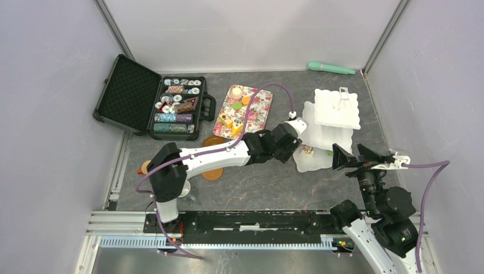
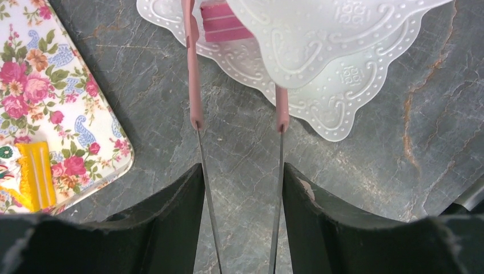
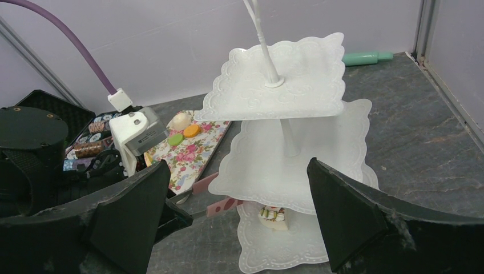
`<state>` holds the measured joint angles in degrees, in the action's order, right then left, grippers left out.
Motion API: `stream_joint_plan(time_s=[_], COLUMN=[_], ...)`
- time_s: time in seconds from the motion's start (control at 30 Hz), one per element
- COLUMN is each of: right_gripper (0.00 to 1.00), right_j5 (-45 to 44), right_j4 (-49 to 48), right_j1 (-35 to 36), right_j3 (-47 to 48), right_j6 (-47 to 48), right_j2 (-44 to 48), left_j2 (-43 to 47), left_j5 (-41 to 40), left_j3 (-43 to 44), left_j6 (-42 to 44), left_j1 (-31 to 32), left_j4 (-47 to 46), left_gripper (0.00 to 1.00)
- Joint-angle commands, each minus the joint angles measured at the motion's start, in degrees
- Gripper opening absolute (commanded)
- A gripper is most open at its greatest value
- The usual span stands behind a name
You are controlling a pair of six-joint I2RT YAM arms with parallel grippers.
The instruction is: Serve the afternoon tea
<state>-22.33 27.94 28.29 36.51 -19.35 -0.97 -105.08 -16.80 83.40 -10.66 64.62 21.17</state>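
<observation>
Right wrist shows one stand (image 3: 285,85) with three scalloped tiers.

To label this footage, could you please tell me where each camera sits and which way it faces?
Top external: above and behind the bases, looking down on the table; the left arm and right arm show.
Left wrist: looks along the left gripper and its tongs to the bottom tier of the three-tier stand.
Right wrist: faces the stand through the open right gripper; left arm visible.
Shared: all see stand and floral tray.
</observation>
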Motion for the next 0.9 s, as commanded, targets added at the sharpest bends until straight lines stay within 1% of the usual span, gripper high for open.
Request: stream_joint_plan(time_s=[0.0,0.27,0.43,0.63,0.7,0.87], right_gripper=[0.98,0.98,0.98,0.98,0.98,0.98], right_j5=[0.16,0.45,0.23,1.13,1.21,1.44], right_j4=[-0.96,-1.31,-1.48,-2.71,-2.96,-3.05], right_j1=[0.18,0.21,0.18,0.18,0.18,0.25], right_j3=[0.06,-0.39,-0.96,-1.78,-1.70,-1.66], right_j6=[-0.46,-0.62,-0.60,-0.77,-0.76,-0.75], right_j2=[-0.26,-0.08,0.31,-0.15,-0.42,-0.34], left_j2=[5.94,11.71,15.82,22.13,24.22,29.34], left_j5=[0.06,-1.00,-5.47,-9.81,-11.25,-10.94], left_j3=[-1.49,-5.79,-9.51,-12.61,-13.20,-16.64], left_j6=[-1.12,-1.74,-2.97,-5.56,-6.96,-9.39], left_j1=[-0.19,-0.22,-0.28,-0.93,-2.06,-8.78], left_j4=[-0.35,2.97,8.25,12.92,14.87,17.56], left_gripper=[0.58,0.58,0.56,0.55,0.55,0.54])
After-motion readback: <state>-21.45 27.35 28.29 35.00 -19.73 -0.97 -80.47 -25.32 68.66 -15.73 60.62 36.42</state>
